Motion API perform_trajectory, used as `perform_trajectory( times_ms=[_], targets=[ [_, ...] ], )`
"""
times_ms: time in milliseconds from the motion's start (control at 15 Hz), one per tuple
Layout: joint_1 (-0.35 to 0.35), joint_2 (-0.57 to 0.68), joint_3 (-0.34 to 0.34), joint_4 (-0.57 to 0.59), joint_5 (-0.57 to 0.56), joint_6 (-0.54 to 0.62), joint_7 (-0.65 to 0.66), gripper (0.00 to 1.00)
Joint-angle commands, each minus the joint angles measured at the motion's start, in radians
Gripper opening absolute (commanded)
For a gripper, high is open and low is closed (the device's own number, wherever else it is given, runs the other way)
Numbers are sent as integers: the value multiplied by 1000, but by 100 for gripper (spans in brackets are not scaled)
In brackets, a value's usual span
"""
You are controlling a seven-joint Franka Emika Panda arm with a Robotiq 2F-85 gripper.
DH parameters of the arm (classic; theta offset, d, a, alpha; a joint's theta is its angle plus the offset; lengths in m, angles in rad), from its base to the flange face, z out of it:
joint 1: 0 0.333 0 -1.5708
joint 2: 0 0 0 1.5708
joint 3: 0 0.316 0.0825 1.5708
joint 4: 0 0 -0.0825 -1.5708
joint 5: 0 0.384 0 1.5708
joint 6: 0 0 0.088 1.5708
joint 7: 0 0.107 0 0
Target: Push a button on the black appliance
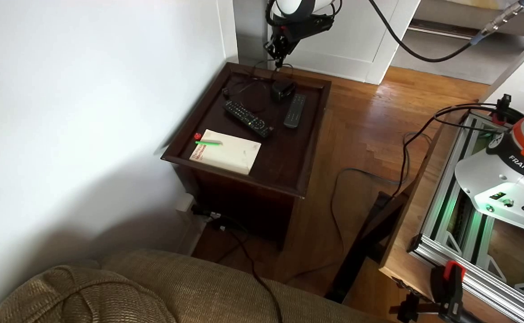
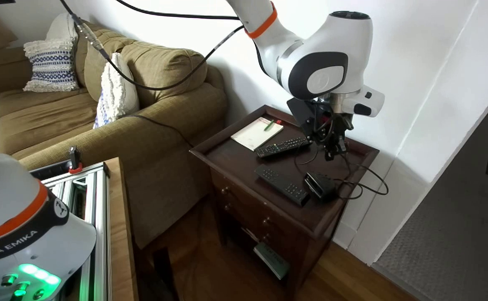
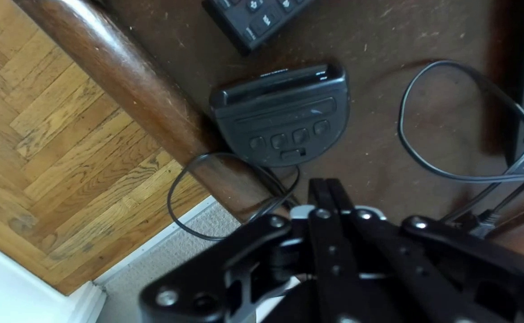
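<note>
Black corded appliance (image 3: 284, 116) sits on the dark wood table (image 1: 284, 166), close to a corner, button side up: wrist view shows four round buttons (image 3: 279, 141) in a row and a wider one beneath. Pincer (image 3: 326, 184) hangs over the table, fingers together. In wrist view its tips are just beside the appliance's rounded edge; both exterior views show a gap, so not touching. Black cord (image 3: 170, 197) loops beside the appliance and out past the table rim. Slim remote (image 1: 295, 111) lies just beside the appliance; button-packed remote (image 1: 248, 119) lies farther off, between the appliance and a cream book (image 1: 232, 154) with red lettering. Green pen (image 1: 208, 143) lies on the book, one end over its edge; red item (image 1: 197, 136) next to that end, too small to identify. Green book (image 2: 271, 260) in the space below the drawers (image 2: 246, 205). Brown sofa (image 2: 164, 188) near the table.
</note>
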Motion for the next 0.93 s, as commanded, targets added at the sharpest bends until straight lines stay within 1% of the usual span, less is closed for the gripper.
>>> perform_trajectory(
  times_ms=[0, 467, 867],
  targets=[
    [23, 56, -35, 40, -2, 12, 31, 0],
    [45, 91, -61, 61, -8, -1, 61, 0],
    [52, 96, -60, 67, -3, -15, 63, 0]
  ],
)
